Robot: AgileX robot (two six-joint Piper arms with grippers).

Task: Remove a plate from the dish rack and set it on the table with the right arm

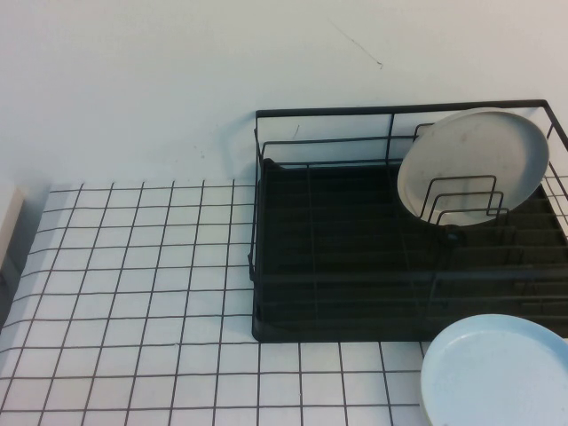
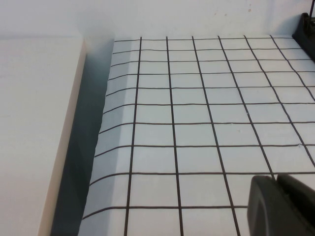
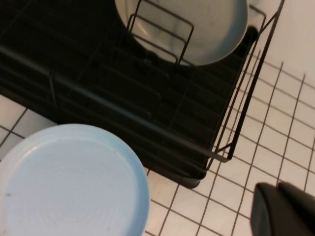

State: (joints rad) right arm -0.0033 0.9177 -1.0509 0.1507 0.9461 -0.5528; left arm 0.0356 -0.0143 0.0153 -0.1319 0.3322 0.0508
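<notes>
The light-blue plate (image 1: 495, 373) is lying on the table (image 1: 133, 293) at lower right beside the dish rack (image 1: 355, 266), while the left tool (image 2: 280, 206) and right tool (image 3: 283, 209) are showing only finger edges, spread undeterminable.

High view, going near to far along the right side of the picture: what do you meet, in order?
Light-blue plate lying flat on the gridded table → front edge of the black dish rack → off-white plate standing in the rack's wire dividers → white wall. Neither gripper shows in this view.
</notes>
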